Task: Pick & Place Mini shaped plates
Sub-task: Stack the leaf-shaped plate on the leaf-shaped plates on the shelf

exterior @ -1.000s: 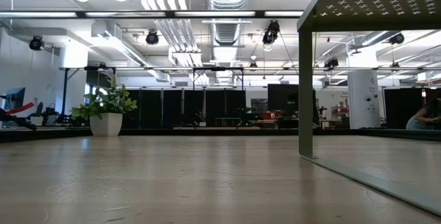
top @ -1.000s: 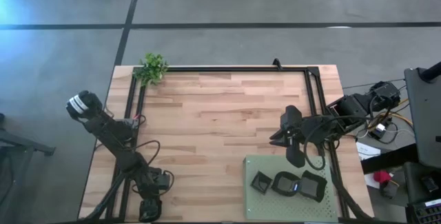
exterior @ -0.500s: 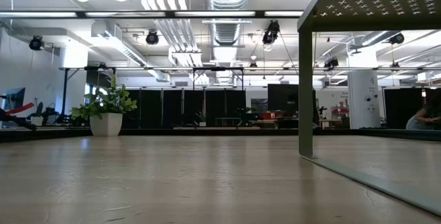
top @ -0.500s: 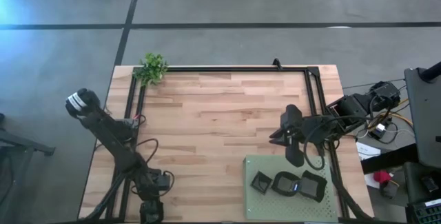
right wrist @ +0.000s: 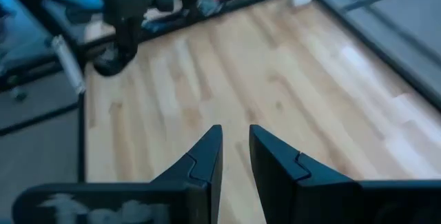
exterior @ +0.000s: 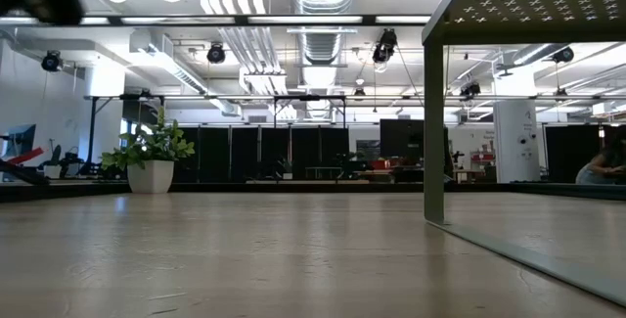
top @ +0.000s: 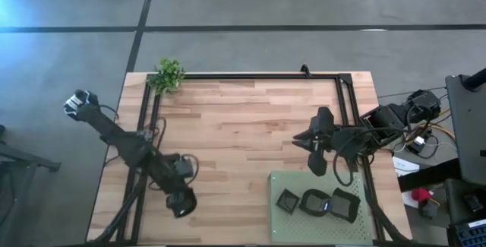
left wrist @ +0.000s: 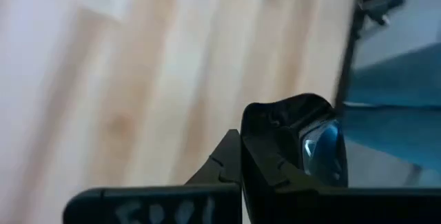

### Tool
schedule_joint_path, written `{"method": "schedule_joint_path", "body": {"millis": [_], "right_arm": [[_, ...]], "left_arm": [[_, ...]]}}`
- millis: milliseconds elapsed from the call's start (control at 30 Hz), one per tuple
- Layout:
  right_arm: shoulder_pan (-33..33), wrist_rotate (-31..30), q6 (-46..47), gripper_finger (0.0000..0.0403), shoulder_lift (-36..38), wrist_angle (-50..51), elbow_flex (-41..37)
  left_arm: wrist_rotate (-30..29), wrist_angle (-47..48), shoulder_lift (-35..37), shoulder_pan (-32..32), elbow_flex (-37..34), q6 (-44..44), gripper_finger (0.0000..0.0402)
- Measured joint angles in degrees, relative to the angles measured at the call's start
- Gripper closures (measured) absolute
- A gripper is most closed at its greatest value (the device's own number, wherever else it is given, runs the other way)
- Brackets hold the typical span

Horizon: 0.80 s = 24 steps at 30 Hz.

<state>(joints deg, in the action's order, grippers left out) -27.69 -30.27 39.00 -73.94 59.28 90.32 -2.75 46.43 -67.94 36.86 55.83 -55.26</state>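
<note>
The mini shaped plates [top: 317, 202] below my slightly open, empty right claw [top: 301, 139] look light; I'd pinch a rim.

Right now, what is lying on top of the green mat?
On the green mat lie three mini shaped plates, dark, side by side. Whether more are stacked beneath them cannot be seen.

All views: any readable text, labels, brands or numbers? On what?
None can be read.
Left gripper: pale marks on the dark bar of its body, too blurred to read.
Right gripper: a pale smear on the same kind of bar, also unreadable.
Green mat: no print visible.
</note>
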Motion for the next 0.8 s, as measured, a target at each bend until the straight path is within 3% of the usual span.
{"method": "schedule_joint_path", "body": {"millis": [133, 433, 667, 800], "right_arm": [[0.23, -5.25, -0.23, 0.0335, -1.11, -2.42, 0.0], [2.31, -5.95, 0.31, 0.0329, -5.62, -3.03, 0.0], [5.23, -5.94, 0.45, 0.0294, -7.84, -3.78, -0.02], [6.58, -5.93, -5.51, 0.0283, -8.78, -7.78, -0.13]], "left_arm": [[-2.51, 5.9, 0.26, -6.64, 5.37, 9.89, 0.0401], [-11.46, 8.42, -3.36, -21.64, 12.44, 24.92, 0.0401], [-22.93, 3.78, -7.52, -27.68, 20.12, 32.06, 0.0401], [-31.34, -3.48, -10.45, -28.0, 24.02, 39.16, 0.0401]]}}
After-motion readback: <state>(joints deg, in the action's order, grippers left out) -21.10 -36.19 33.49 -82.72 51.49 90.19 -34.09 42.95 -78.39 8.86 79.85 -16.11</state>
